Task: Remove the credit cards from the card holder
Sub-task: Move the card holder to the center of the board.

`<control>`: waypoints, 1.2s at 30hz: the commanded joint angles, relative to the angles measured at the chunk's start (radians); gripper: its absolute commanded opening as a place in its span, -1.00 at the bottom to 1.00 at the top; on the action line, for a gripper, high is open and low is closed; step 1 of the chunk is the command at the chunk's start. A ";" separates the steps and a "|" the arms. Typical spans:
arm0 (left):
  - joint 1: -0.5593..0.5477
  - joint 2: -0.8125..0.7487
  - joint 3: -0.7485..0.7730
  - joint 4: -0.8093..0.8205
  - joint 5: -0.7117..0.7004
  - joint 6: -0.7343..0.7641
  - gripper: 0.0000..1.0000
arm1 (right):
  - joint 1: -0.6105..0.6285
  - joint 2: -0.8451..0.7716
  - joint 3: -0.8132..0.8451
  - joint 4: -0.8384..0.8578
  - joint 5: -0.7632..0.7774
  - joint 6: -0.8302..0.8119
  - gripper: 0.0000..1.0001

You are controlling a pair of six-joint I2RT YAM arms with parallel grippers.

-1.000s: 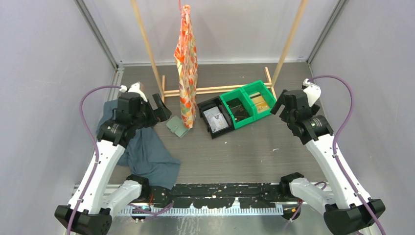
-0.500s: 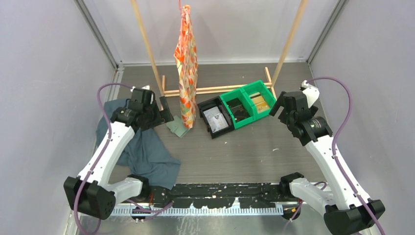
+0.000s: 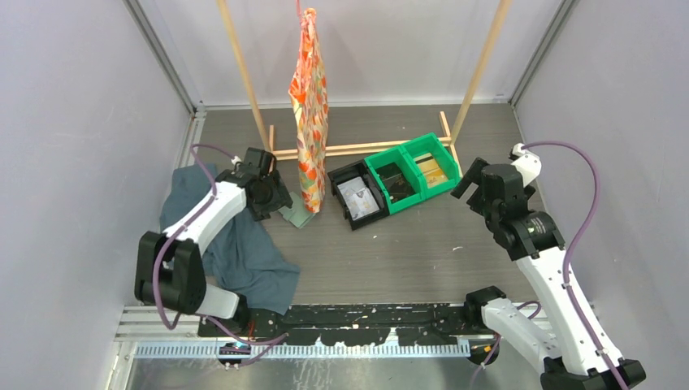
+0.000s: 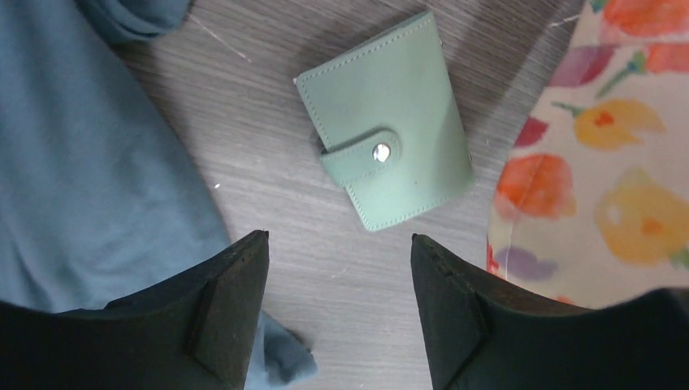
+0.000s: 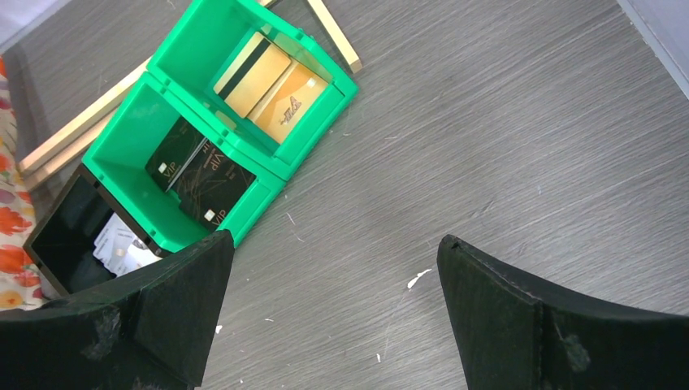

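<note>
The card holder (image 4: 386, 122), a sage-green wallet held closed by a snapped tab, lies flat on the grey table between the teal cloth (image 4: 81, 162) and the floral bag (image 4: 617, 138). Any credit cards inside it are hidden. My left gripper (image 4: 337, 240) hovers just short of it, open, with nothing between its black fingers. From above, the left gripper (image 3: 276, 195) is at the card holder (image 3: 296, 214). My right gripper (image 3: 471, 180) hangs open over bare table (image 5: 366, 203), to the right of the bins, holding nothing.
Two joined green bins (image 5: 213, 130) hold gold cards (image 5: 268, 85) and black VIP cards (image 5: 199, 166); a black bin (image 3: 356, 199) beside them holds white cards (image 5: 122, 248). The floral bag (image 3: 309, 106) hangs from a wooden rack (image 3: 357, 148). The teal cloth (image 3: 236, 244) lies at the left.
My left arm has come down, bringing its gripper close to the card holder. The right arm has shifted slightly nearer and to the right.
</note>
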 commanded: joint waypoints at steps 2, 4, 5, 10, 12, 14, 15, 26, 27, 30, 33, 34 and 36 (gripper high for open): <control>-0.010 0.094 0.040 0.131 -0.021 -0.055 0.28 | -0.001 -0.049 -0.011 0.015 -0.009 0.026 1.00; -0.025 0.121 0.039 0.154 -0.041 -0.066 0.26 | 0.000 -0.062 -0.018 0.016 -0.016 0.032 1.00; -0.033 0.136 0.041 0.161 -0.054 -0.071 0.25 | 0.000 -0.066 -0.021 0.016 -0.017 0.036 1.00; -0.074 0.206 0.066 0.171 -0.130 -0.086 0.18 | 0.000 -0.067 -0.027 0.018 -0.040 0.047 1.00; -0.074 0.234 0.074 0.176 -0.141 -0.094 0.15 | -0.001 -0.065 -0.026 0.016 -0.045 0.048 1.00; -0.076 0.260 0.082 0.171 -0.159 -0.098 0.06 | 0.000 -0.063 -0.024 0.014 -0.047 0.048 1.00; -0.077 0.274 0.085 0.169 -0.166 -0.100 0.05 | -0.001 -0.063 -0.025 0.014 -0.049 0.049 1.00; -0.100 0.339 0.077 0.151 -0.206 -0.108 -0.26 | -0.001 -0.057 -0.036 0.021 -0.058 0.052 1.00; -0.100 0.339 0.078 0.148 -0.205 -0.108 -0.31 | 0.000 -0.054 -0.035 0.022 -0.057 0.052 1.00; -0.101 0.331 0.085 0.142 -0.208 -0.105 -0.54 | -0.001 -0.051 -0.036 0.028 -0.056 0.048 1.00; -0.101 0.319 0.096 0.130 -0.208 -0.095 -0.64 | -0.001 -0.044 -0.032 0.026 -0.054 0.044 1.00; -0.101 0.314 0.104 0.123 -0.208 -0.091 -0.75 | 0.000 -0.042 -0.032 0.027 -0.055 0.044 1.00; -0.105 0.298 0.117 0.108 -0.206 -0.083 -0.79 | -0.001 -0.036 -0.030 0.027 -0.055 0.043 1.00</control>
